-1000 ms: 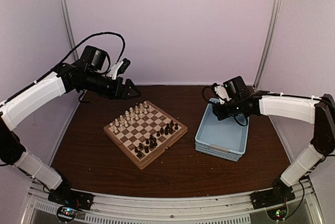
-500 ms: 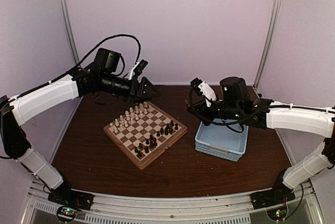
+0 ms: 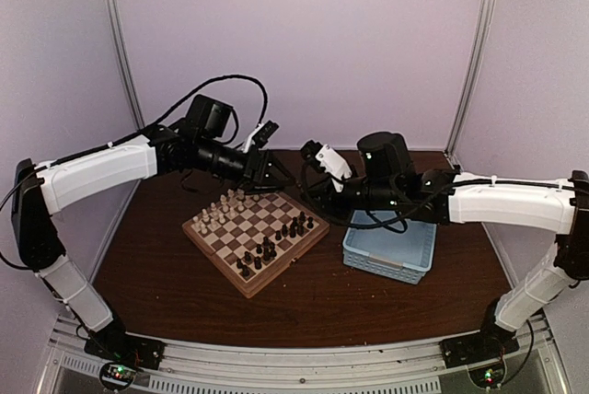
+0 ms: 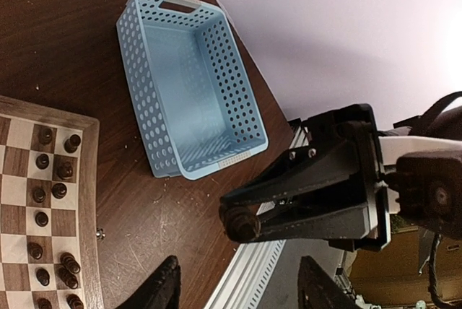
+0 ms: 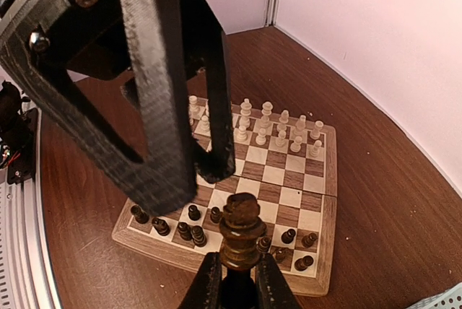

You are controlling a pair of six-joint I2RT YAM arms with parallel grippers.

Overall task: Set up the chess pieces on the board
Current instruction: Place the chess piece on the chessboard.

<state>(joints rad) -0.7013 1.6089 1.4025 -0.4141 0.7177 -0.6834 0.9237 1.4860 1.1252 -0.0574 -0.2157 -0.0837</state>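
The board (image 3: 304,239) lies at the table's middle, with cream chess pieces (image 3: 230,202) along its far-left side and dark chess pieces (image 3: 271,245) along its near-right side. My right gripper (image 5: 240,274) is shut on the base of a dark brown piece (image 5: 241,231), held tipped over above the board's dark side (image 5: 189,227). Directly facing it, my left gripper (image 4: 238,287) is open with nothing between its fingers. The held piece (image 4: 240,224) shows just beyond them. Both grippers meet above the board's far corner, left gripper (image 3: 274,173) and right gripper (image 3: 306,176).
A light blue lattice basket (image 3: 391,249) stands right of the board and looks empty in the left wrist view (image 4: 188,85). A small metal bit (image 4: 99,234) lies on the brown table by the board's edge. Purple walls close in the back and sides.
The right arm has swung left from over the basket to the board's far corner, carrying the dark piece. The left arm has moved right to meet it, and its jaws have narrowed somewhat.
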